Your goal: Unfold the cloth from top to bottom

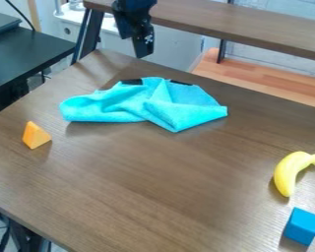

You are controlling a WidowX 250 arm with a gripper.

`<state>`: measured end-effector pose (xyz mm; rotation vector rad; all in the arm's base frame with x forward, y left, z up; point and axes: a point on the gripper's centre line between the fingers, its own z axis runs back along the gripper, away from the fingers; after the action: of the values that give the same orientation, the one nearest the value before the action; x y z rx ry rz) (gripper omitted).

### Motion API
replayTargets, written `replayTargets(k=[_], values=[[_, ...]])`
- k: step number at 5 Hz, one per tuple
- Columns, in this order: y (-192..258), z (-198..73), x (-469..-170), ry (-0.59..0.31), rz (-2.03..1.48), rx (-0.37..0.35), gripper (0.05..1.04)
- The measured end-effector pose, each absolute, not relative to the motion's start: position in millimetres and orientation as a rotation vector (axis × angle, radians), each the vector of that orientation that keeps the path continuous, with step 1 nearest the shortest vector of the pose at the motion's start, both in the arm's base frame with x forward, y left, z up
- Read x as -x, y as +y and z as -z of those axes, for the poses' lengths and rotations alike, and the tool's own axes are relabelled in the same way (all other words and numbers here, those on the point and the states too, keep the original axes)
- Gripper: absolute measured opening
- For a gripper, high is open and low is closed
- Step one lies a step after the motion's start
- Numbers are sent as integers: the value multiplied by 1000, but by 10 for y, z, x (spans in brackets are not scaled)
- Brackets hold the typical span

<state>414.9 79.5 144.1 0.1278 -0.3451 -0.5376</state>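
1. Claw (144,52): we see it at the top of the view, about over the far edge of the table (147,189). We cannot tell whether it is clenched or released. We see no cloth in it.
2. Cloth (120,106): on the table, below the claw and nearer the camera, a visible gap between them. It lies bunched and wide, with creases running through the middle. A folded-over corner points away from the claw, toward the camera.
3. Dark strips (130,81) show at the cloth's claw-side edge; we cannot tell what they are.
4. Progress: we judge the unfolding incomplete. Part of the cloth is spread sideways, but layers overlap and no full flat sheet shows.
5. Left to do: by our reading, grasp the upper layer, draw it out from top to bottom, lay it flat, release.
6. Other items, farther from the claw than the cloth: orange wedge (35,135) toward the view's left edge; banana (292,172) and blue block (301,226) toward its right.
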Motion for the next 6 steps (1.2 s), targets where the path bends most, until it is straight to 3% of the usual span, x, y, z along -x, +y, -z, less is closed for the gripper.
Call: replayTargets(k=[2,3,4,6], values=[[797,-1237,-4132,-293,532,-100,1000],[866,-1023,-4369,-224,483,-63,1000],[1079,-1037,-4574,-228,413,-32,1000],[1413,-895,-4694,-212,313,15,1000]])
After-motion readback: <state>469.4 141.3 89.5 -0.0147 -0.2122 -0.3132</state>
